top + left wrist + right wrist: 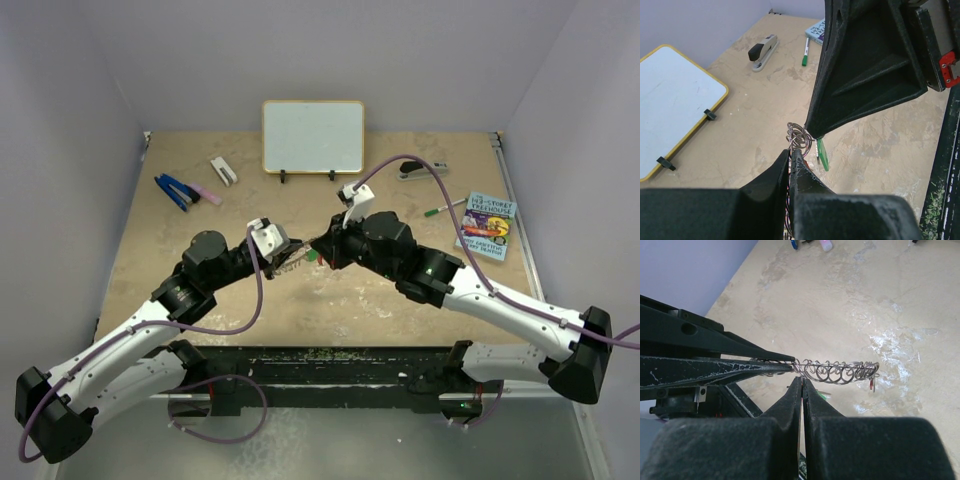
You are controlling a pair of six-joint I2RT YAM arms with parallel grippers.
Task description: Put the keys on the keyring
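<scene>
The keyring point(840, 371) is held edge-on above the table, its wire loops showing along the rim. It also shows in the left wrist view point(799, 136). My left gripper point(791, 154) is shut on one side of the ring. My right gripper point(801, 382) is shut, its tips touching the ring beside the left fingers point(740, 362). The green key point(822, 153) hangs from the right fingertips point(812, 131); exactly where it is pinched is hidden. The red key point(873, 384) dangles at the ring's far end. In the top view both grippers meet mid-table by the green key point(312, 255).
A whiteboard point(313, 137) stands at the back. A stapler point(422, 171), a green-capped pen point(440, 209) and a book point(487, 226) lie at the right. A blue tool point(175, 192), a pink eraser point(208, 192) and a white clip point(224, 171) lie at the back left.
</scene>
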